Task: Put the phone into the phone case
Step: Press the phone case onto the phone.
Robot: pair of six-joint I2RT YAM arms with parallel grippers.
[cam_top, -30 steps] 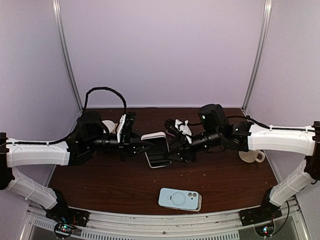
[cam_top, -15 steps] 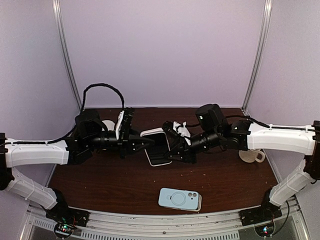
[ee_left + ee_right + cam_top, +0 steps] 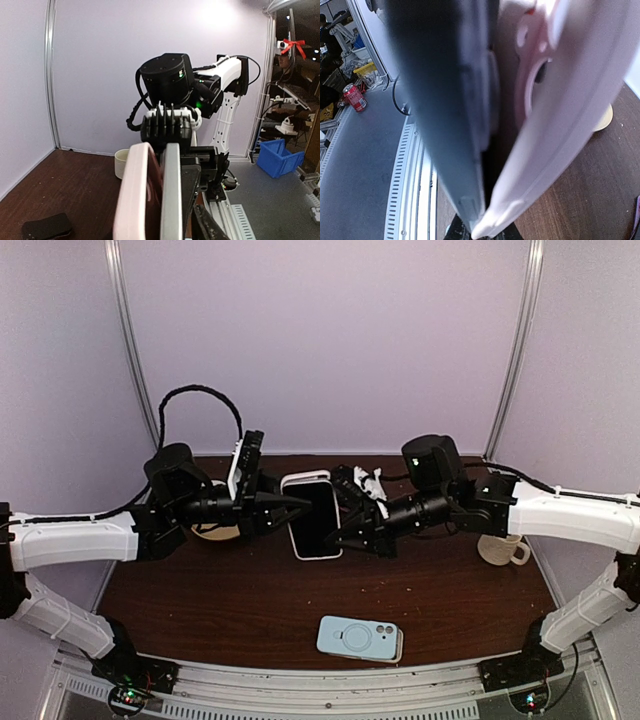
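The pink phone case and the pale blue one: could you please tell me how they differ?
The pink case is held in the air; the blue case lies flat on the table. The pink case has a phone against it, not fully seated; the blue case is untouched. Both have rounded corners.

Arms: two are showing, left arm (image 3: 75, 540) at the left edge, right arm (image 3: 575, 518) at the right edge.
Grippers: two are showing mid-frame, left gripper (image 3: 297, 506) and right gripper (image 3: 343, 537).
Phones: I'm counting one phone (image 3: 318, 525), centre frame.
Cases: two are showing, pink case (image 3: 303, 480) at centre, light blue case (image 3: 360, 638) at lower middle.
Mugs: one mug (image 3: 500, 550) is sitting at the right.
Others: one cream round thing (image 3: 212, 533) is sitting left of centre; one small black object (image 3: 47, 227) is lying lower left in the left wrist view.
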